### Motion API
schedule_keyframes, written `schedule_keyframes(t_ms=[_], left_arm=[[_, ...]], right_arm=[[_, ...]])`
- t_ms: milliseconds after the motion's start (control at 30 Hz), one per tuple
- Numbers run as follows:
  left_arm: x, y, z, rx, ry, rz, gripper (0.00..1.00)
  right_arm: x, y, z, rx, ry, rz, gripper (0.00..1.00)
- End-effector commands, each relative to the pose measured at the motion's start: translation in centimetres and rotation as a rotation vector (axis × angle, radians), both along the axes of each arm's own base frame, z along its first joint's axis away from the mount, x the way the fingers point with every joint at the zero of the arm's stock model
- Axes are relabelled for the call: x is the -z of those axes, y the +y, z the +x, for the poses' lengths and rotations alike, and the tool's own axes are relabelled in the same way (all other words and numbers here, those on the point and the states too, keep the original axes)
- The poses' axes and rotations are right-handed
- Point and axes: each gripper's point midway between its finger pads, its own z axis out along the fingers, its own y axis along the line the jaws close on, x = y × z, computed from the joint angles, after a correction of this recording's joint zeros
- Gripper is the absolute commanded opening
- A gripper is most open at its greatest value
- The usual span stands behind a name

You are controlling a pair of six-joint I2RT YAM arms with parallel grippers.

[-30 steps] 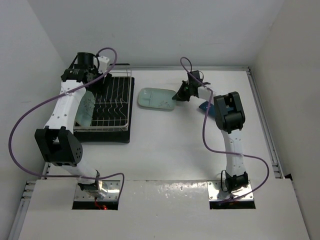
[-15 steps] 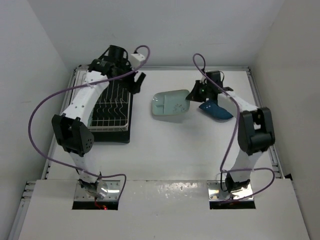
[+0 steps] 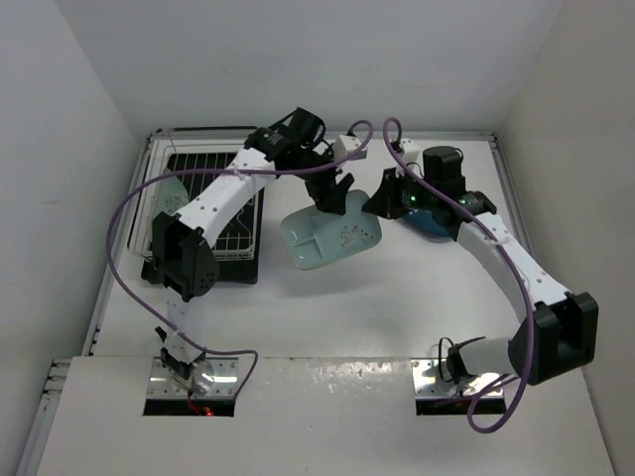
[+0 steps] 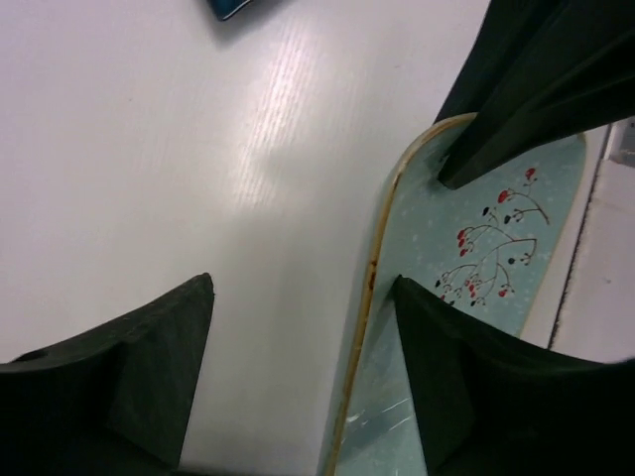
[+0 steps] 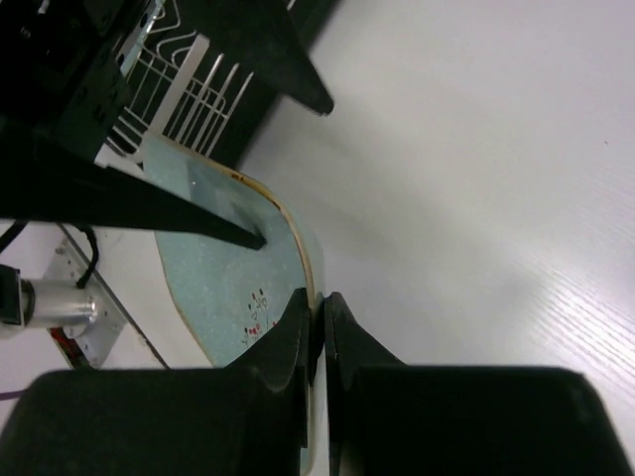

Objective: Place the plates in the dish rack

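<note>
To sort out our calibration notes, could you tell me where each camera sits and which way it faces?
Top external: above and behind the bases, facing down; both arms, dish rack, mint plate.
Left wrist: left arm, facing down at the table; left jaws open, framing the plate's rim.
Right wrist: right arm, facing the rack; right jaws shut on the plate.
Shared: all show that plate.

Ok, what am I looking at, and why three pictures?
A left arm and a right arm, both robots, are bolted to a white table. One picture looks down from above; the other two come from wrist cameras. The right pincer is shut on the rim of a pale green plate. The left pincer is open, its fingers either side of that plate's edge. A white wire dish rack holds a second green plate. A dark blue dish lies by the right arm.
</note>
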Motion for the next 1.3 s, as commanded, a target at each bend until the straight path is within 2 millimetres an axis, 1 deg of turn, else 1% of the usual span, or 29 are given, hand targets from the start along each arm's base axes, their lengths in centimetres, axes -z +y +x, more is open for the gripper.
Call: schedule_keyframes(t_ms=[0,33,67,100,167,233,267,333,433,467,500,533,633,667,700,733,767,800,833,867,900,933,1000,1033,1100,1133,1167,1233,1267], left_arm=[[-0.9,-0.3,-0.4,0.060,-0.040,-0.030,0.71],[-1.0,0.2,-0.6,0.057,-0.028,-0.034,0.59],[-0.2,0.4,-1.3,0.064,0.009,-0.025,0.52],[-0.4,0.9,-1.2,0.054,0.008,-0.025,0.44],[0.0,0.9,-2.3,0.075,0.048,-0.037,0.33],[-0.2,1.3,-2.9,0.081,0.075,-0.049,0.33],[0.2,1.2,-3.8,0.111,0.093,-0.038,0.33],[0.5,1.5,-4.3,0.127,0.101,-0.022,0.33],[0.8,1.9,-4.9,0.132,0.126,-0.005,0.19],[0.4,1.7,-5.0,0.132,0.132,-0.020,0.14],[0.4,2.0,-4.7,0.118,0.139,-0.021,0.03],[0.0,1.9,-4.6,0.112,0.136,-0.027,0.00],[-1.0,1.6,-4.6,0.093,0.145,-0.049,0.00],[-1.3,1.9,-4.2,0.072,0.148,-0.055,0.00],[-1.8,2.3,-3.0,0.014,0.140,-0.062,0.00],[-1.9,2.6,-2.3,-0.026,0.142,-0.059,0.00],[-2.9,3.2,-1.8,-0.067,0.118,-0.066,0.00],[-3.8,3.7,-0.9,-0.126,0.103,-0.077,0.00],[-4.4,5.2,0.4,-0.195,0.074,-0.064,0.00],[-5.5,6.1,0.8,-0.232,0.049,-0.068,0.00],[-6.2,7.0,1.3,-0.267,0.031,-0.072,0.00],[-7.0,8.9,2.4,-0.332,0.008,-0.070,0.00],[-9.0,11.2,2.7,-0.401,-0.025,-0.095,0.00],[-10.1,13.6,3.6,-0.469,-0.049,-0.103,0.00],[-11.5,16.3,3.9,-0.552,-0.078,-0.114,0.00],[-13.0,18.7,3.9,-0.619,-0.115,-0.121,0.00],[-13.4,20.8,4.4,-0.713,-0.148,-0.088,0.00],[-13.1,24.5,4.0,-0.871,-0.168,0.003,0.00],[-12.9,28.2,4.1,-1.032,-0.207,0.107,0.00]], right_arm=[[-5.8,0.5,-1.0,-0.057,-0.182,0.083,0.00],[-6.3,0.3,-1.0,-0.050,-0.203,0.085,0.00],[-5.7,0.0,-1.0,-0.041,-0.198,0.078,0.00],[-5.8,0.1,-1.1,-0.040,-0.205,0.083,0.00],[-5.6,-0.2,-1.2,-0.035,-0.202,0.086,0.00],[-5.5,-0.1,-1.1,-0.037,-0.202,0.096,0.00],[-5.6,0.0,-1.0,-0.038,-0.209,0.103,0.00],[-5.6,0.1,-1.2,-0.045,-0.211,0.107,0.00],[-6.0,-0.2,-1.0,-0.038,-0.227,0.107,0.00],[-6.4,-0.2,-0.9,-0.037,-0.244,0.110,0.00],[-6.4,-0.2,-0.9,-0.038,-0.241,0.111,0.00],[-6.5,-0.1,-0.9,-0.045,-0.242,0.115,0.00],[-6.4,-0.2,-0.7,-0.029,-0.220,0.121,0.00],[-6.2,-0.3,-0.6,-0.016,-0.208,0.121,0.00],[-6.0,-0.4,-0.4,0.003,-0.203,0.112,0.29],[-6.0,-0.6,-0.2,0.019,-0.199,0.108,0.51],[-5.6,-0.9,0.2,0.048,-0.190,0.098,0.65],[-5.1,-1.1,0.4,0.067,-0.170,0.086,0.76],[-5.4,-1.3,0.7,0.085,-0.168,0.085,0.98],[-5.1,-1.7,1.2,0.126,-0.161,0.070,1.00],[-5.1,-2.0,1.5,0.147,-0.158,0.071,1.00],[-4.9,-2.2,1.6,0.170,-0.145,0.075,1.00],[-4.6,-2.8,2.2,0.235,-0.141,0.067,1.00],[-4.4,-3.2,2.4,0.258,-0.134,0.064,1.00],[-4.4,-3.9,2.8,0.322,-0.128,0.065,1.00],[-4.0,-4.2,3.0,0.344,-0.116,0.059,1.00],[-3.8,-4.4,3.1,0.358,-0.110,0.058,1.00],[-3.4,-4.9,3.4,0.399,-0.083,0.054,1.00],[-3.3,-5.2,3.5,0.417,-0.075,0.057,1.00]])
